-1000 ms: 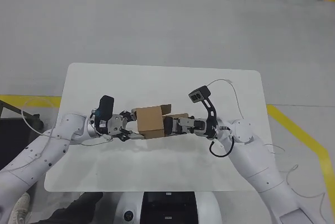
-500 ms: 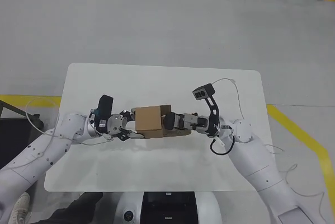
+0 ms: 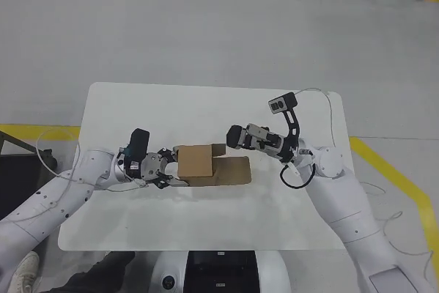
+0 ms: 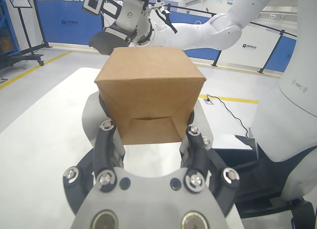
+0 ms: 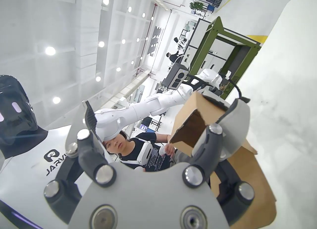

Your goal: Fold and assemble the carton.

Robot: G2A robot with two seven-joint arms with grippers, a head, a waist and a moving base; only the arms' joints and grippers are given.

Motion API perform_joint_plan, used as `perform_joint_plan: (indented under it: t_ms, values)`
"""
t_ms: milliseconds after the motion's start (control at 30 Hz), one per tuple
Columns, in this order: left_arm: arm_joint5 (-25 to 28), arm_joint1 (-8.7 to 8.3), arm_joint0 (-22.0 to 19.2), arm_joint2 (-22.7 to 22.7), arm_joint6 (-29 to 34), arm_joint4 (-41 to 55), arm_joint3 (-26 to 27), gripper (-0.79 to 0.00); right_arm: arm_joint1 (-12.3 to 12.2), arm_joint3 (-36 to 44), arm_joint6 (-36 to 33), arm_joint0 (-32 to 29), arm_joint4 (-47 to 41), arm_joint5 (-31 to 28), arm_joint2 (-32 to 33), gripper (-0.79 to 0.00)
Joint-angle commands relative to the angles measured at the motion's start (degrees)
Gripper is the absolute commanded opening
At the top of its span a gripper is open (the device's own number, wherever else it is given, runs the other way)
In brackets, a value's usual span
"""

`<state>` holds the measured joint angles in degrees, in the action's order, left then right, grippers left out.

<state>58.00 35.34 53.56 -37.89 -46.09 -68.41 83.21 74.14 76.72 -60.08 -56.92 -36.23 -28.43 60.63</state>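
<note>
We see right gripper pulled back, fingers apart; flap of brown cardboard carton dropped flat; left gripper clamps carton. A 1-sided push could twist it loose.

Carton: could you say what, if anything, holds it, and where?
The left tool grips the carton by both sides of its closed end; the right tool holds nothing.

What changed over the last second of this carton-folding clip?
The right gripper drew back from the carton, moving away from the robot's body, and now hangs open, clear of it. The flap at that end, folded up before, now sticks out flat in the air. The left gripper stayed clamped on the other end, and the carton barely shifted.
</note>
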Motion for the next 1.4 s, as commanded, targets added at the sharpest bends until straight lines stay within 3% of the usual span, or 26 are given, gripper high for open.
perform_joint_plan:
  t_ms: [0, 567, 967, 1367]
  values:
    - [0.0, -0.09, 0.0, 0.1, -0.2, -0.2, 0.1, -0.385, 0.2, -0.6, -0.5, 0.5, -0.4, 0.4, -0.8, 0.0]
    - [0.0, 0.21, -0.8, -0.4, 0.7, 1.6, -1.8, -0.419, 0.6, 1.0, -3.9, -0.7, -0.3, 3.6, -4.0, 0.0]
    - [0.0, 0.55, -0.2, -1.2, 1.5, 1.9, -1.2, -0.425, 2.2, -2.1, -4.2, 2.1, -1.4, 3.3, -8.1, 0.0]
    - [0.0, 0.55, 0.5, -2.4, 0.8, 2.0, -1.6, -0.428, 1.0, 1.1, -2.6, -0.3, 0.2, 2.5, -2.9, 0.0]
